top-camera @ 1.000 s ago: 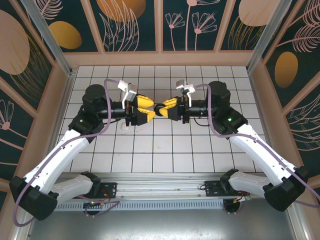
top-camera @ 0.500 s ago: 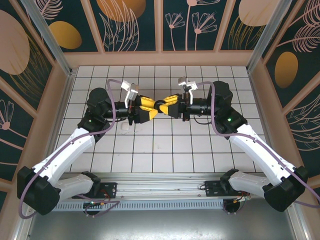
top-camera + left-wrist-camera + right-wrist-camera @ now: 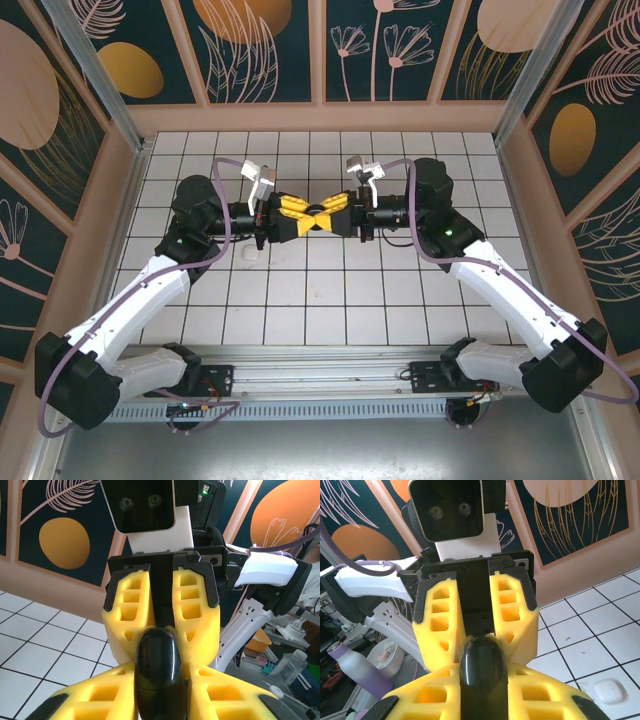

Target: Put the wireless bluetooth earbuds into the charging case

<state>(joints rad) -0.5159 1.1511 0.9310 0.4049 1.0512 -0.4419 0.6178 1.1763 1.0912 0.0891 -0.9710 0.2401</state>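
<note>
A glossy black oval charging case (image 3: 318, 211) hangs above the middle of the tiled floor, closed as far as I can see. My left gripper (image 3: 311, 214) and right gripper (image 3: 325, 212) meet on it tip to tip, their yellow fingers crossing in an X. In the left wrist view the case (image 3: 158, 665) sits between my left gripper's (image 3: 160, 692) fingers, which press on both its sides. The right wrist view has the case (image 3: 482, 667) clamped in the right gripper (image 3: 482, 695) the same way. The earbuds are out of view.
A small white rounded object (image 3: 250, 257) lies on the tiles under the left arm and appears in the right wrist view as the white object (image 3: 610, 691). Wooden walls with patterned panels (image 3: 320, 60) surround the tiled floor (image 3: 330, 300).
The left gripper closed its fingers on the case. Both grippers shifted slightly toward the back.
</note>
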